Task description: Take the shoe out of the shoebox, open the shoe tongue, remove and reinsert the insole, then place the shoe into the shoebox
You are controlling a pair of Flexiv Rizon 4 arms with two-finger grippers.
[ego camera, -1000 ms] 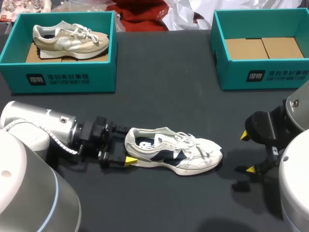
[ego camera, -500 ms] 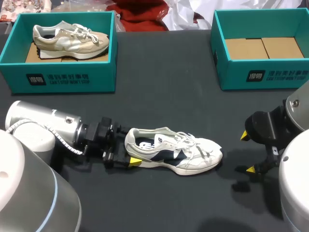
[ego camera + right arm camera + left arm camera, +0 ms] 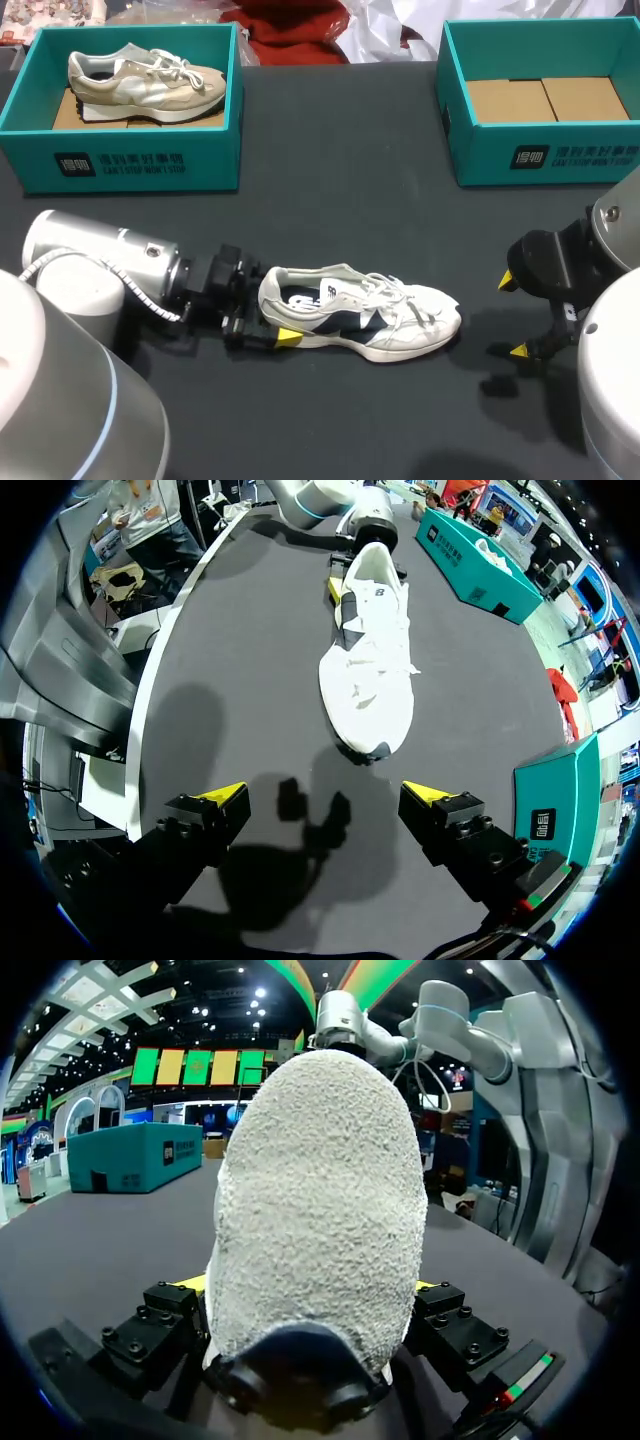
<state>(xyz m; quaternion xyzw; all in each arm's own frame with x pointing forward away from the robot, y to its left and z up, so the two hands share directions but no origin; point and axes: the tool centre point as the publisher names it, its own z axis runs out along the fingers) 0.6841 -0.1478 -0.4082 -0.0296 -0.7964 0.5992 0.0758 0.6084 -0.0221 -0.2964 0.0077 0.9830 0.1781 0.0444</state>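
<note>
A white and navy shoe [image 3: 370, 320] lies on its sole on the dark table, toe toward the right. My left gripper [image 3: 270, 312] sits at its heel, open, with one yellow tip on the near side of the heel. In the left wrist view the heel [image 3: 320, 1200] stands between the spread fingers of the left gripper [image 3: 310, 1285]. My right gripper [image 3: 513, 315] hovers open to the right of the toe. The right wrist view shows the right gripper [image 3: 325, 793] with nothing between its tips and the shoe [image 3: 375, 650] ahead of it.
A teal shoebox [image 3: 130, 165] at the back left holds a beige shoe [image 3: 145, 78]. Another teal shoebox [image 3: 540, 160] at the back right shows only its cardboard floor. A stretch of dark table lies between the boxes and the shoe.
My left arm has slid right toward the shoe, bringing its fingers around the heel. The shoe and the right arm have not moved.
</note>
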